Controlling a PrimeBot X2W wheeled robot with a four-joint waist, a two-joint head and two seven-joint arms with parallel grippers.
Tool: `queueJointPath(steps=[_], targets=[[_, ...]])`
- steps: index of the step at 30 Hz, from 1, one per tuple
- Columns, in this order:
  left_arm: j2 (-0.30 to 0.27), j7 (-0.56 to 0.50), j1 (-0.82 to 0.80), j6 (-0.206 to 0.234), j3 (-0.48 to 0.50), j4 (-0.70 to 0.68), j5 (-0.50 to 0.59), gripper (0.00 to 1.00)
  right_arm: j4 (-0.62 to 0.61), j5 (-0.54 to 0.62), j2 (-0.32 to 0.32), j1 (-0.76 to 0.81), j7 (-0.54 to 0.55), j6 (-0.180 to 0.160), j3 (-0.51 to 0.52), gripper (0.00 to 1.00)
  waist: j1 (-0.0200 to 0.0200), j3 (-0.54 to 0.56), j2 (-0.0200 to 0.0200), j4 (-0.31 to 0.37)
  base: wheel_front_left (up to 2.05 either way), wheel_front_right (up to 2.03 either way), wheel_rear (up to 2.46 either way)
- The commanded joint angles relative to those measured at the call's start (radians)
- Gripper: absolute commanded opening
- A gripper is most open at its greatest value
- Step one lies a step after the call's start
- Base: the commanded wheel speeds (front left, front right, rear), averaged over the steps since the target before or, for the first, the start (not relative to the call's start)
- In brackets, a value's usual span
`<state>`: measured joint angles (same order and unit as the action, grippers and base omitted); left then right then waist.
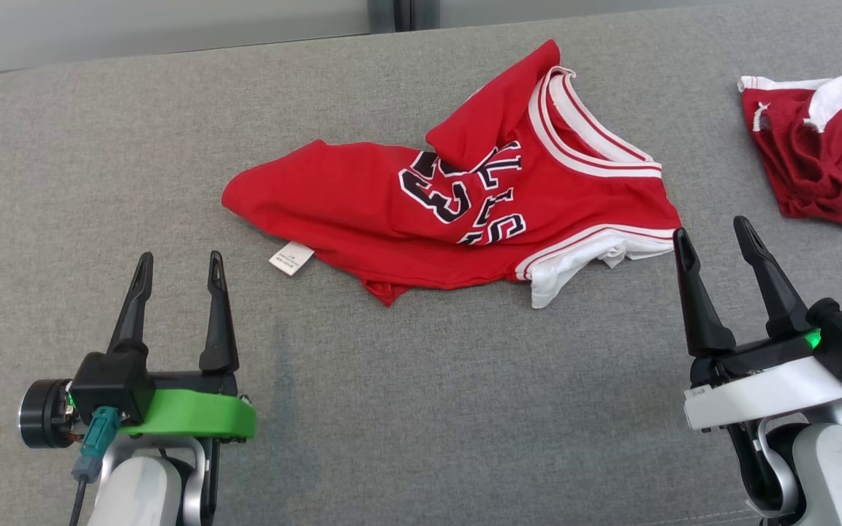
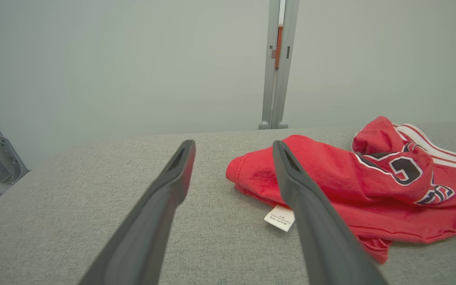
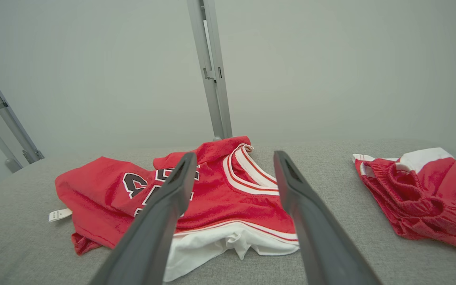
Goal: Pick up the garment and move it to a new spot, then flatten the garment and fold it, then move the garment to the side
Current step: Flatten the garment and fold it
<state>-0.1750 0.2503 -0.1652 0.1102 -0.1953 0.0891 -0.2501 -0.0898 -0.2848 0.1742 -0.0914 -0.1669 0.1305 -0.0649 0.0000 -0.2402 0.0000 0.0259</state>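
Jersey (image 1: 333, 190) lies crumpled on the grey pad (image 1: 421, 409), ahead of both pairs of fingers: beyond and to the right of the left gripper (image 1: 180, 256), beyond and to the left of the right gripper (image 1: 710, 226). It is red with white-and-red striped trim and dark, white-edged print. One red flap is folded over the print, and a bunch of white cloth spills out at the end nearest the right fingers. Both grippers hover with their fingers spread wide and nothing between them; neither holds any cloth. The left fingers (image 1: 218, 314) point up past the jersey's red end, and a small white tag (image 1: 291, 258) lies on the pad just ahead and to the right of their tips, at the jersey's near edge. In the left wrist view the right-hand finger crosses in front of that red end. The inner right fingertip stands just beside the white bunch in the head view; it may be touching, but I cannot tell. In the right wrist view the striped collar shows in the gap between the fingers. Red shorts (image 1: 823, 161) with a white band lie beyond and to the right of the right fingers, well apart from the jersey. A grey post (image 3: 212, 71) rises behind the pad's far edge.
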Motion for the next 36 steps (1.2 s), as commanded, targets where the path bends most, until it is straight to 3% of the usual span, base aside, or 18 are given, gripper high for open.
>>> queueJointPath(steps=[1,6,12,18,26,27,28,29,36], targets=[[-0.012,0.0,0.003,0.002,0.001,-0.003,-0.006,1.0,-0.009,0.008,-0.002,0.007,0.004,0.0,0.001,1.0,0.0,-0.003,0.0,-0.002,0.0,0.0,0.0],[-0.024,-0.011,-0.047,-0.011,-0.008,-0.006,0.001,1.0,-0.027,0.009,-0.007,0.002,0.008,0.0,0.0,1.0,0.0,-0.024,0.0,-0.001,0.0,0.0,0.0],[-0.05,-0.127,-0.19,-0.079,-0.036,0.046,-0.025,1.0,-0.043,0.002,-0.013,-0.024,0.012,0.0,-0.017,1.0,0.0,-0.086,0.0,0.013,0.0,0.0,0.0],[-0.08,-0.285,-0.35,-0.158,-0.058,0.228,-0.066,1.0,-0.023,-0.013,-0.012,-0.052,-0.006,0.0,-0.044,1.0,0.0,-0.147,0.0,0.05,0.0,0.0,0.0],[-0.111,-0.344,-0.457,-0.198,-0.069,0.441,-0.089,1.0,0.013,-0.035,-0.019,-0.079,-0.031,0.0,-0.064,1.0,0.0,-0.186,0.0,0.088,0.0,0.0,0.0],[-0.112,-0.346,-0.465,-0.205,-0.072,0.457,-0.096,0.83,0.016,-0.039,-0.019,-0.081,-0.033,0.0,-0.065,1.0,0.0,-0.187,0.0,0.09,0.0,0.0,0.0],[-0.113,-0.345,-0.473,-0.213,-0.075,0.471,-0.107,0.13,0.019,-0.041,-0.019,-0.083,-0.038,0.0,-0.068,1.0,0.0,-0.187,0.0,0.091,0.0,0.0,0.0],[-0.115,-0.345,-0.479,-0.218,-0.078,0.482,-0.114,0.0,0.022,-0.042,-0.019,-0.084,-0.039,0.0,-0.068,1.0,0.0,-0.187,0.0,0.092,0.0,0.0,0.0],[-0.148,-0.297,-0.508,-0.236,-0.119,0.504,-0.123,0.0,0.036,-0.047,-0.009,-0.09,-0.049,0.0,-0.065,1.0,0.0,-0.175,0.0,0.085,0.0,0.0,0.0]])
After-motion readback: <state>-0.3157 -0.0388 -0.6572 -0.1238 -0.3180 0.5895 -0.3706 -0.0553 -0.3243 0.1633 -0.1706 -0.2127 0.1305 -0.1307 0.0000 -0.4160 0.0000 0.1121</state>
